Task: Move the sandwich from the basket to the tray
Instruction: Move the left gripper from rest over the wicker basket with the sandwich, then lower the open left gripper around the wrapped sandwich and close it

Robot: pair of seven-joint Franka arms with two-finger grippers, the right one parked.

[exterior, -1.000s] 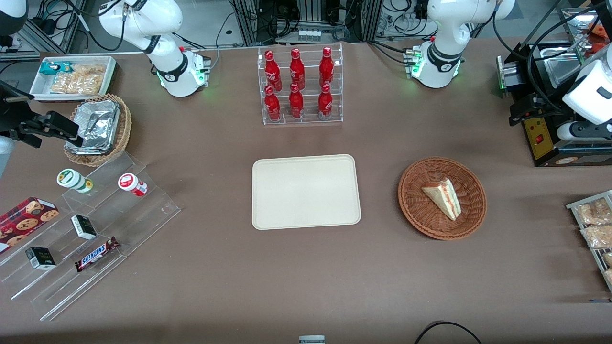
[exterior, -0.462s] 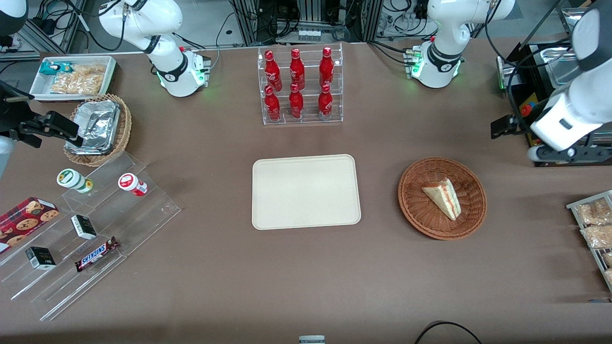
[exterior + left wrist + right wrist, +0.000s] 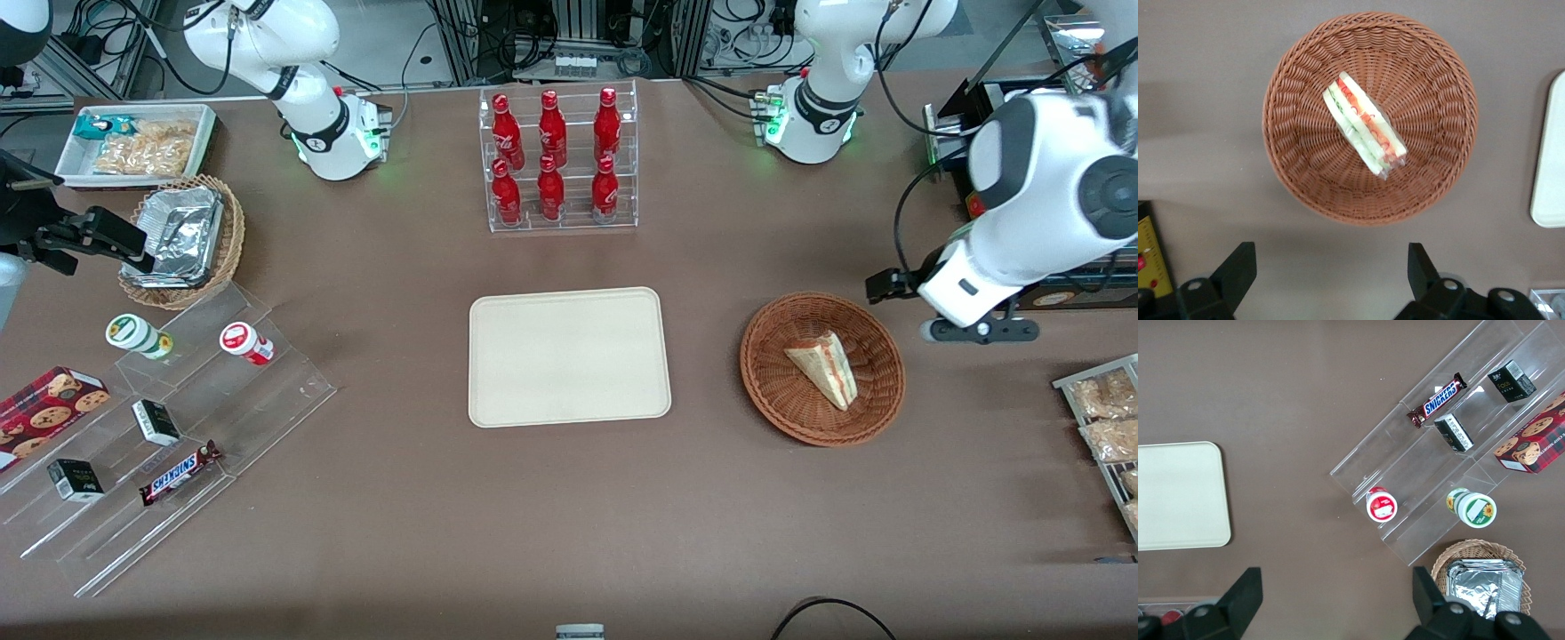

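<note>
Your claw [image 3: 1331,280]: fingers spread wide, holding nothing, touching nothing, hovering above desk [image 3: 569,498] just beside basket [image 3: 773,391]. Sandwich [image 3: 823,367] lies in basket. Tray [image 3: 569,356] near basket, toward parked arm's end.

The one wording that reads plainly is "SNICKERS", in blue letters on white, on the brown candy bar [image 3: 179,473] lying on the clear acrylic stepped display [image 3: 169,444]; the same bar [image 3: 1437,399] shows the name again in the right wrist view. The red bottles [image 3: 551,151] in the clear rack carry white script too small to read. The small dark boxes [image 3: 1511,381], the cookie box [image 3: 1533,445] and the two round lids bear print or pictures, none legible.
</note>
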